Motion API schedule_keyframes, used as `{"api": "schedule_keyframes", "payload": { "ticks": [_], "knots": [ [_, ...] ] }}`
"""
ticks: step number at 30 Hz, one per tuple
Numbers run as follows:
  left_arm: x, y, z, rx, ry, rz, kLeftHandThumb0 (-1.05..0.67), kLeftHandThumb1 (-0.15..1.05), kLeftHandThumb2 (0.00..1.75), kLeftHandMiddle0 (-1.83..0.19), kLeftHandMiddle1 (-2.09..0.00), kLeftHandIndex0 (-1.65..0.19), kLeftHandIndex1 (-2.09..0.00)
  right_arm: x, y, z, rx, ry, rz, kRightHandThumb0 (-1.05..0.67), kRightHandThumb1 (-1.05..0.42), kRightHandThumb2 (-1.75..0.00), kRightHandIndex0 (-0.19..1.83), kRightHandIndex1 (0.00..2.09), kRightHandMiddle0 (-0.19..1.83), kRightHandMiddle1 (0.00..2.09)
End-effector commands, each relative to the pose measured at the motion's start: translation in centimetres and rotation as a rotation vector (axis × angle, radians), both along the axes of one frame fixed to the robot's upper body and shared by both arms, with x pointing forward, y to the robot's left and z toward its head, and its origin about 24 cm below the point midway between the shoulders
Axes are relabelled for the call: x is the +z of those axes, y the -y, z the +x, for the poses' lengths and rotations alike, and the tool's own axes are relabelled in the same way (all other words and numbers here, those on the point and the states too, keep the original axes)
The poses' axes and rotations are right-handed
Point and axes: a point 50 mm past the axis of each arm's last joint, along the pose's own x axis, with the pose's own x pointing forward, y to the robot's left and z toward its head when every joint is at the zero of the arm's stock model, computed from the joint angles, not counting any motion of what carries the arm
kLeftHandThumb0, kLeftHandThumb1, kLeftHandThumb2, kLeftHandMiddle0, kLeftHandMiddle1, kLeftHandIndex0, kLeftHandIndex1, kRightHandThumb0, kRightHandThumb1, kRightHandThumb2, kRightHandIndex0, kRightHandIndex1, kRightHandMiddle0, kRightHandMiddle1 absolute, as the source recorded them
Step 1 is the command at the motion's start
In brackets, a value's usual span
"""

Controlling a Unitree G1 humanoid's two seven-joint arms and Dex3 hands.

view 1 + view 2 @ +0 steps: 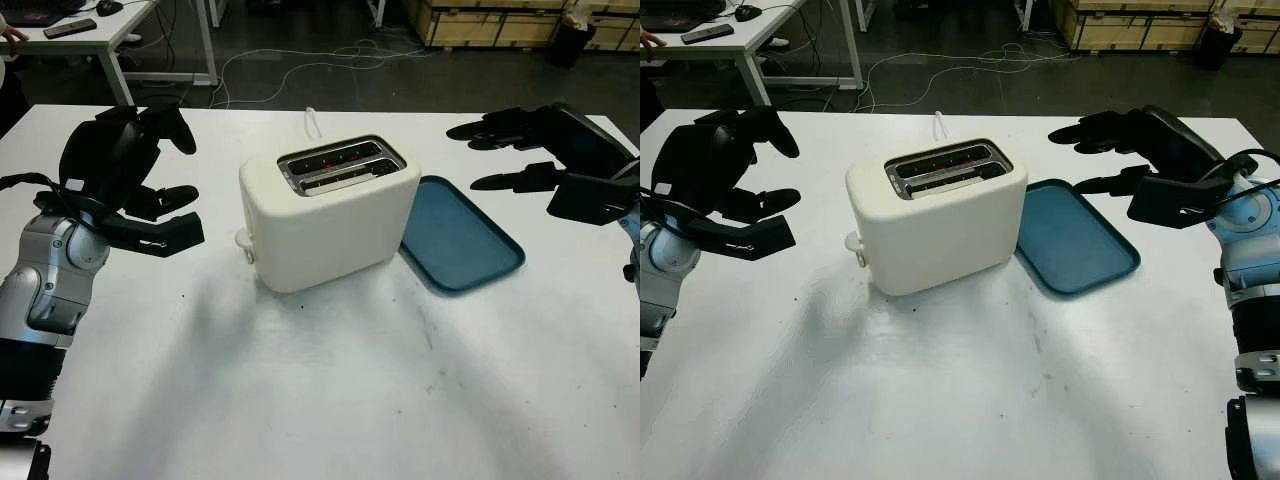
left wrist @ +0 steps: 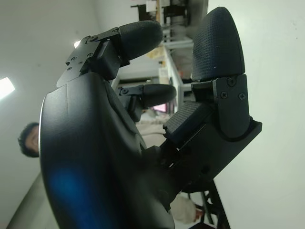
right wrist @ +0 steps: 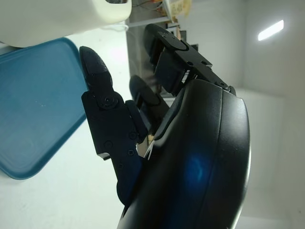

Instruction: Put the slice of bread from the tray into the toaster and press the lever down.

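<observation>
The cream toaster (image 1: 330, 220) stands mid-table with its two slots (image 1: 340, 165) facing up. A pale strip shows in the nearer slot; I cannot tell whether it is bread. Its lever knob (image 1: 243, 241) sits low on the left end. To the toaster's right lies the blue tray (image 1: 465, 245), with nothing on it; it also appears in the right wrist view (image 3: 33, 109). My left hand (image 1: 175, 185) is nearly closed, raised left of the toaster. My right hand (image 1: 490, 155) is open, hovering over the tray's far right side.
The white table (image 1: 330, 400) has free room in front of the toaster. A white cord (image 1: 312, 122) runs from behind the toaster. A desk (image 1: 90, 35) stands at the back left, cables lie on the floor, and wooden crates (image 1: 500, 25) stand at the back right.
</observation>
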Motion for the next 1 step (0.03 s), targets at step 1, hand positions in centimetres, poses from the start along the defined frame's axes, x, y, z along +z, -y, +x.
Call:
{"api": "schedule_keyframes", "payload": {
  "ticks": [1],
  "knots": [
    [-0.14,-0.09,-0.05,0.005,-0.002,-0.014,-0.84,0.36,1.1,-0.38,-1.66,-0.29,-1.51,-0.16,-0.07,-0.05,0.001,-0.002,0.026,-0.36,-0.8,0.0,0.74,0.01,0.67,0.0]
  ]
}}
